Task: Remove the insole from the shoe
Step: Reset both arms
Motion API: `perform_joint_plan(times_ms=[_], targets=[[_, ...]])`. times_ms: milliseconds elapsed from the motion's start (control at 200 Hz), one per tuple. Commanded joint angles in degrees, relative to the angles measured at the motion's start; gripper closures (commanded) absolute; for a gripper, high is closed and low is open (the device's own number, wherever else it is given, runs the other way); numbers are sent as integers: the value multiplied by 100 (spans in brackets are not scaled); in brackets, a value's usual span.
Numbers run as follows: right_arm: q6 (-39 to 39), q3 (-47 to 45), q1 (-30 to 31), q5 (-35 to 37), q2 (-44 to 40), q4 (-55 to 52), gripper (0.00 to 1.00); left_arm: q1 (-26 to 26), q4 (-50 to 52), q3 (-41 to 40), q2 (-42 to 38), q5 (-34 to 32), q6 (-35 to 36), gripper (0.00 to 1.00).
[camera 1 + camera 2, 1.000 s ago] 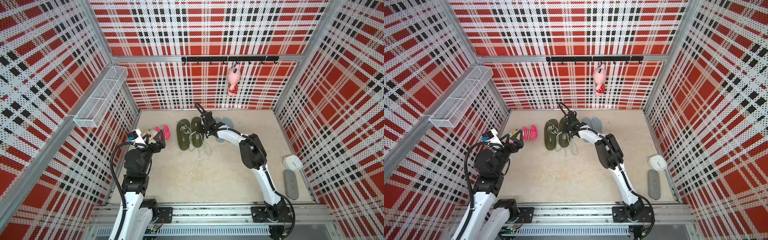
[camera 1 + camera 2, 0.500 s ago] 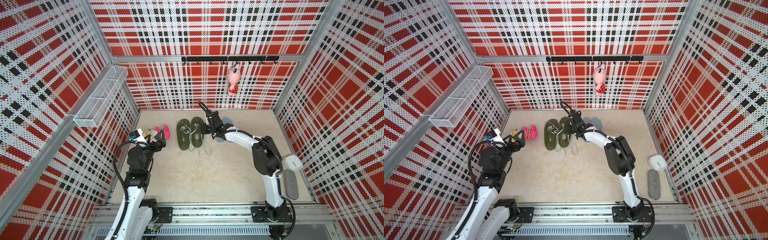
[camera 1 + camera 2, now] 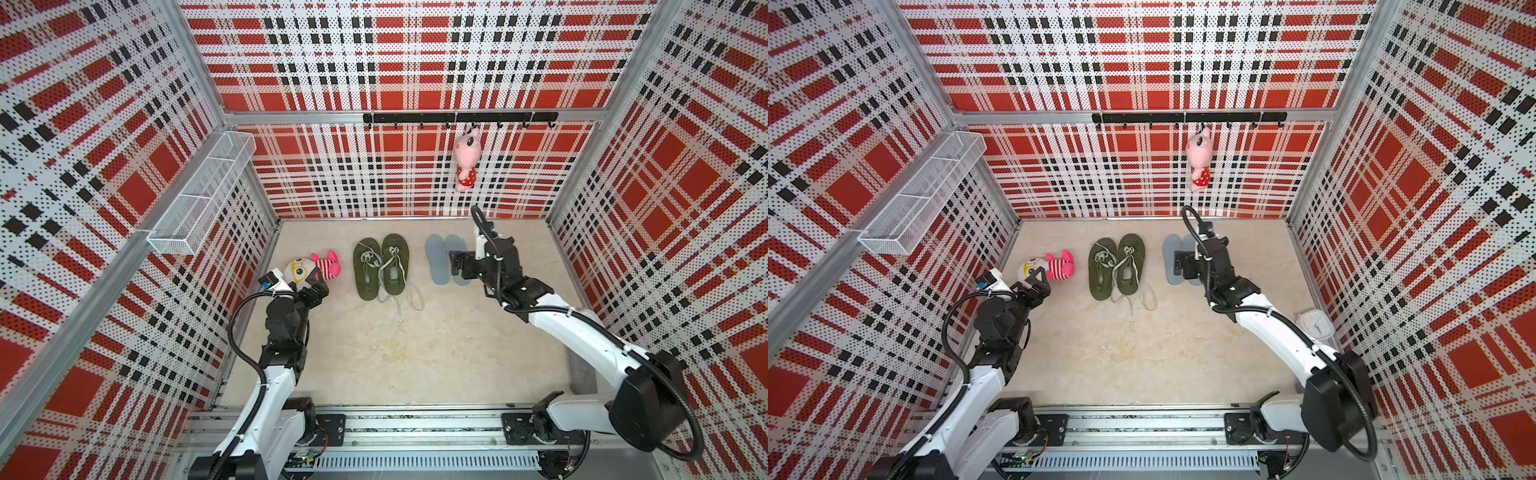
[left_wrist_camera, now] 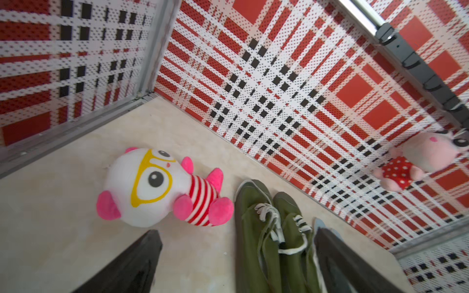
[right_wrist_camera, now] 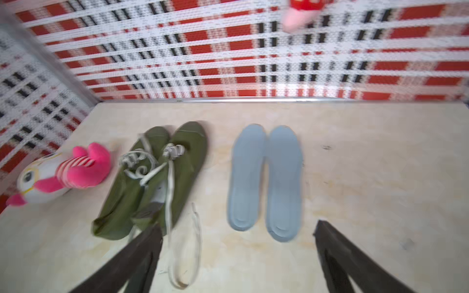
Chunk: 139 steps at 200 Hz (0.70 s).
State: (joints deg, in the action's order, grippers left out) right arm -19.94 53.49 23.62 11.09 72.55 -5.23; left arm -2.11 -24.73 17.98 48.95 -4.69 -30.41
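Two olive-green shoes (image 3: 366, 270) (image 3: 395, 264) lie side by side on the beige floor, laces loose. To their right, two blue-grey insoles (image 3: 436, 259) (image 5: 284, 182) lie flat on the floor, outside the shoes. My right gripper (image 3: 455, 266) hovers over the heel end of the right-hand insole, open and empty; in the right wrist view (image 5: 238, 224) its fingers straddle both insoles. My left gripper (image 3: 318, 286) is open and empty beside the plush toy, left of the shoes (image 4: 253, 228).
A white and pink plush toy (image 3: 309, 268) lies left of the shoes. A pink plush (image 3: 465, 160) hangs from the black hook rail on the back wall. A wire basket (image 3: 203, 195) juts from the left wall. A white dial object (image 3: 1316, 324) sits at the right wall.
My right arm has swung right, from the right-hand shoe to above the insoles, and its gripper has gone from shut to open. The left arm has drawn back slightly.
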Motion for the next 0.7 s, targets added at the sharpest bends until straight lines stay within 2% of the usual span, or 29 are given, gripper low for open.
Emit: perform_joint_plan(times_ms=[0,120,215,326,531,591,692], targets=[[319,-1015,-862,-164,-669,636,0,99,-759,-221,107,-917,622,2],[1028,-2101,-1421,-25,-1280,1572,0,194,-1132,-409,425,-1342,1157,2],[1329,-2777,-1824,-124,-1287,2451,0,178,-1594,-550,813,-1367,1323,2],[1418,-3200,-2172,-248,-771,3287,0,39,-2015,-566,1189,-1189,1602,2],[1731,-3644,-2186,-423,441,5459,0,-182,-2847,-716,1839,-798,1893,2],[1748,-3536,-2185,-522,580,5472,0,-194,-3034,-742,2007,-639,1916,2],[1713,-3728,-2194,-725,981,6597,0,-191,-3350,-817,2231,-497,1932,2]])
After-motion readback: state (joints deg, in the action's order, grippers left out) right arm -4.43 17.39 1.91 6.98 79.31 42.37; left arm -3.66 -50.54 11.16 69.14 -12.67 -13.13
